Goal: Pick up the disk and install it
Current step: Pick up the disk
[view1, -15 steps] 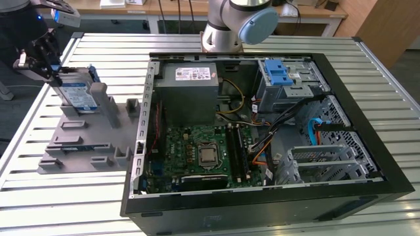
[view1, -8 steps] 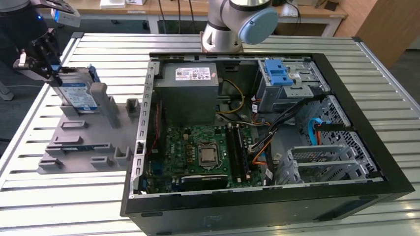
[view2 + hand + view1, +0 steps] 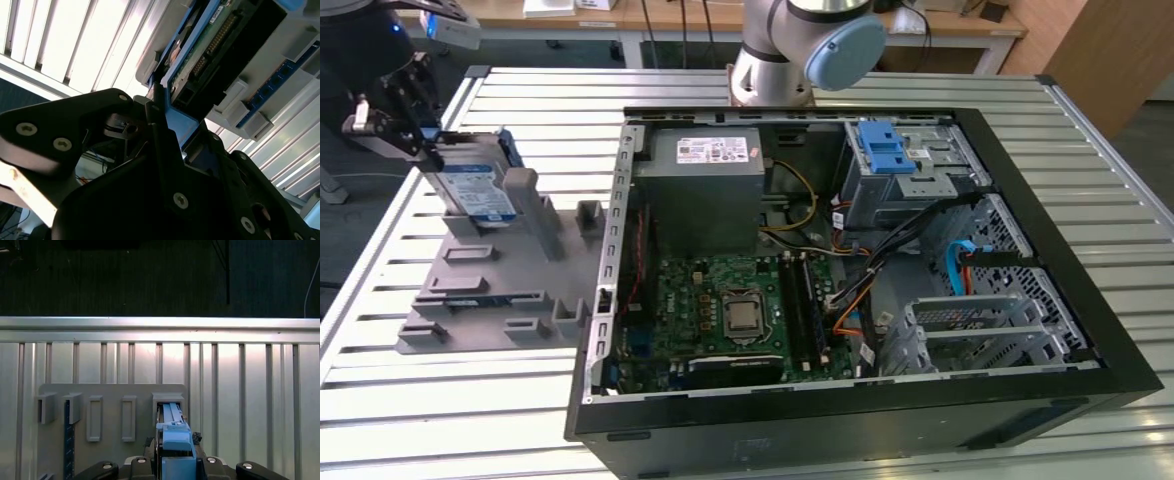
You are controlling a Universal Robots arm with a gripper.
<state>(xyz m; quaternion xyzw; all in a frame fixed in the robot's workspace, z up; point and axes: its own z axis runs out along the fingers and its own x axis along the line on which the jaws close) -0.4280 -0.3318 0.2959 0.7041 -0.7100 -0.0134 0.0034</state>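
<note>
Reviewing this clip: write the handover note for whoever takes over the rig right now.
Gripper: at the upper edge of the disk, around its blue carrier; it is clamped.
Disk: upright in a slot of the grey fixture, to the exterior view's left of the open computer case.
Done: gripper is positioned at the disk.
Left: disk not yet lifted out, not yet installed in the case.

Slatted metal table (image 3: 454,400) — wooden desks (image 3: 961,28) behind it
</note>
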